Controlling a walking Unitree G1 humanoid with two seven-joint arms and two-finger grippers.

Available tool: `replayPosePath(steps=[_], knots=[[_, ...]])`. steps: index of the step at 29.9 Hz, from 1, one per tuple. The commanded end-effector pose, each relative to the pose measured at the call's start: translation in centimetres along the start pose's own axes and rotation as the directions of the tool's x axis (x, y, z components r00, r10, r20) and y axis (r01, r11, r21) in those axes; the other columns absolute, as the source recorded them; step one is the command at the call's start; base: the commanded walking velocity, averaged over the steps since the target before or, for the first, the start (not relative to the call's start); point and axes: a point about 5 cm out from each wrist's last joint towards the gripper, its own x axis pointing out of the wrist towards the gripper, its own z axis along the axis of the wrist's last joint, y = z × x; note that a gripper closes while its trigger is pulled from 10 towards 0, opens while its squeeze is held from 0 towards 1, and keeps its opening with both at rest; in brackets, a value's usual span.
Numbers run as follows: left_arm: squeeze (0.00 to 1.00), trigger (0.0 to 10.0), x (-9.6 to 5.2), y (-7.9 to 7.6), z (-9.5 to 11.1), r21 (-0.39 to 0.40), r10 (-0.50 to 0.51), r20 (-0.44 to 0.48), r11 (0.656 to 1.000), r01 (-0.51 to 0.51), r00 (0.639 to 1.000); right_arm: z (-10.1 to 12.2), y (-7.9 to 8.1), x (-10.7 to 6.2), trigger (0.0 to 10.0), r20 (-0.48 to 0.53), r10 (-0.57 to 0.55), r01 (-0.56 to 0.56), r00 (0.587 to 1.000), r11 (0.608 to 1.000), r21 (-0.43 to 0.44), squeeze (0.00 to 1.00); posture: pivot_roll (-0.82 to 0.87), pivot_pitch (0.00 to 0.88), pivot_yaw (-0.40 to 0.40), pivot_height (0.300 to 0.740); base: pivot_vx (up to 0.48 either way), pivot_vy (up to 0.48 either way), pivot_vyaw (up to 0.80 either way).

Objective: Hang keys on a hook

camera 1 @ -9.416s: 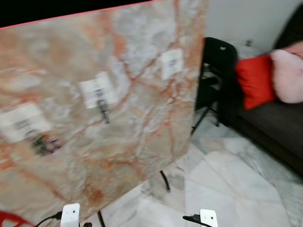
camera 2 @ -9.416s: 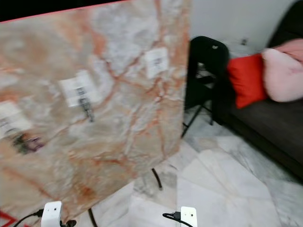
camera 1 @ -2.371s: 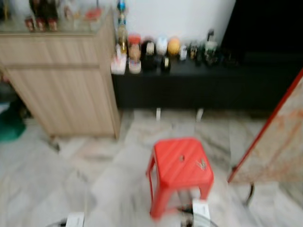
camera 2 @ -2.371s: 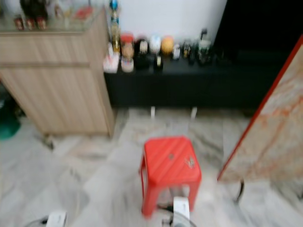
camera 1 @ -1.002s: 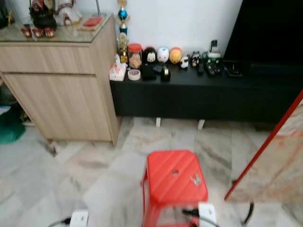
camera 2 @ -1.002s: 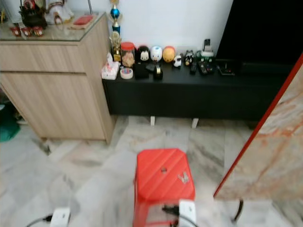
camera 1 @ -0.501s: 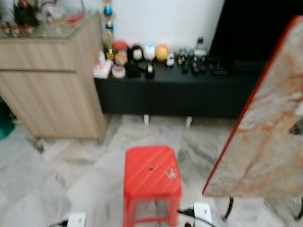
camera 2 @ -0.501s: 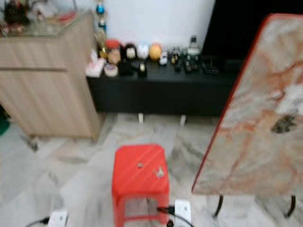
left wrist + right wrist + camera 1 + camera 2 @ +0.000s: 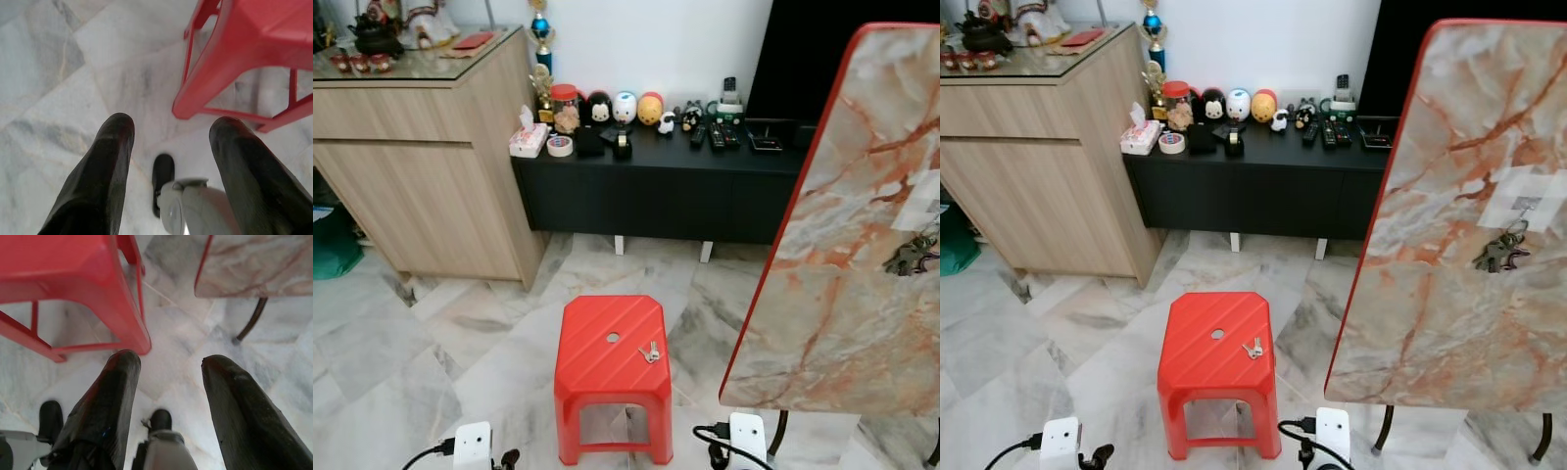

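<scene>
Hanging low at the robot's sides: left gripper (image 9: 168, 134), fingers spread wide, empty, above marble floor (image 9: 58, 73); right gripper (image 9: 168, 362), likewise wide apart and empty, beside a leg of the red stool (image 9: 610, 367); on the stool's seat, near its right edge just past the centre hole, a small set of keys (image 9: 650, 352), lying flat; to the right, a tilted marble-patterned board (image 9: 1459, 215) with a red edge, on thin dark legs, carrying a white hook pad (image 9: 1520, 207) with another dark key bunch (image 9: 1496, 254) hanging from it; farther back, black low cabinet (image 9: 666, 186) with figurines and remotes; wooden sideboard (image 9: 421, 166) at left.
</scene>
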Motion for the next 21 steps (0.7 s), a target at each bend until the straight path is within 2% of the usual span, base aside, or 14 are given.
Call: replayPosePath(steps=[1, 4, 5, 6, 7, 9, 17, 18, 19, 20, 21], knots=[[0.0, 10.0, -0.1, 0.0, 0.0, -0.005, -0.008, 0.013, 1.0, 0.008, 1.0, 0.4, -0.1, 0.0, 10.0, 0.035, 0.009, -0.009, 0.999, 1.0, -0.017, 0.0, 0.06, 0.0, -0.028, 0.728, 0.0, 0.0, 0.0], [0.0, 10.0, -0.1, -0.1, 0.2, 0.035, -0.022, 0.038, 0.999, 0.021, 0.999, 0.6, -0.1, 0.0, 10.0, 0.061, 0.019, -0.017, 0.998, 0.999, -0.027, 0.0, 0.06, 0.0, -0.032, 0.728, 0.0, 0.0, 0.0], [0.0, 10.0, -0.1, -0.2, 0.3, 0.028, -0.028, 0.051, 0.999, 0.027, 0.998, 3.6, -1.4, 0.5, 10.0, 0.157, 0.003, 0.006, 0.988, 0.998, -0.06, 0.0, 0.06, 0.0, -0.033, 0.728, 0.0, 0.0, 0.0], [0.0, 10.0, -0.1, -0.2, 0.4, 0.029, -0.034, 0.058, 0.999, 0.032, 0.998, 5.5, -2.2, 0.8, 10.0, 0.21, -0.001, 0.017, 0.978, 0.997, -0.071, 0.0, 0.06, 0.0, -0.033, 0.728, 0.0, 0.0, 0.0], [0.0, 10.0, -0.1, -0.3, 0.4, 0.03, -0.04, 0.064, 0.999, 0.038, 0.997, 7.2, -2.8, 0.9, 10.0, 0.253, 0.0, 0.019, 0.968, 0.997, -0.073, 0.0, 0.06, 0.0, -0.034, 0.728, 0.0, 0.0, 0.0], [0.0, 10.0, -0.1, -0.3, 0.5, 0.033, -0.047, 0.073, 0.998, 0.045, 0.996, 9.0, -3.0, 1.0, 10.0, 0.303, 0.012, 0.01, 0.953, 0.997, -0.07, 0.0, 0.05, 0.0, -0.035, 0.728, 0.0, 0.0, 0.0], [0.0, 10.0, -0.2, -0.6, 0.9, 0.029, -0.083, 0.111, 0.996, 0.08, 0.99, 10.6, -2.1, 0.6, 10.0, 0.408, 0.065, -0.032, 0.911, 0.996, -0.088, 0.0, 0.06, 0.0, -0.041, 0.728, 0.0, 0.0, 0.0], [0.0, 10.0, 0.2, -0.6, 2.8, 0.056, -0.093, 0.196, 0.995, 0.084, 0.976, 10.7, -2.1, 0.6, 10.0, 0.417, 0.068, -0.034, 0.906, 0.995, -0.089, 0.0, 0.06, 0.0, -0.042, 0.728, 0.0, 0.0, 0.0], [0.0, 10.0, 0.4, -1.2, 8.6, 0.09, -0.133, 0.441, 0.99, 0.104, 0.888, 10.8, -2.3, 0.4, 10.0, 0.438, 0.069, -0.037, 0.896, 0.996, -0.08, 0.0, 0.06, 0.0, -0.043, 0.728, 0.0, 0.0, 0.0], [0.0, 10.0, 0.2, -1.4, 10.3, 0.111, -0.148, 0.508, 0.988, 0.106, 0.849, 10.7, -2.4, 0.4, 10.0, 0.446, 0.07, -0.039, 0.892, 0.996, -0.08, 0.0, 0.06, 0.0, -0.044, 0.728, 0.0, 0.0, 0.0], [0.0, 10.0, -0.2, -1.6, 11.1, 0.11, -0.157, 0.554, 0.987, 0.115, 0.818, 10.6, -2.5, 0.2, 10.0, 0.458, 0.071, -0.034, 0.886, 0.996, -0.087, 0.0, 0.06, 0.0, -0.044, 0.728, 0.0, 0.0, 0.0]])
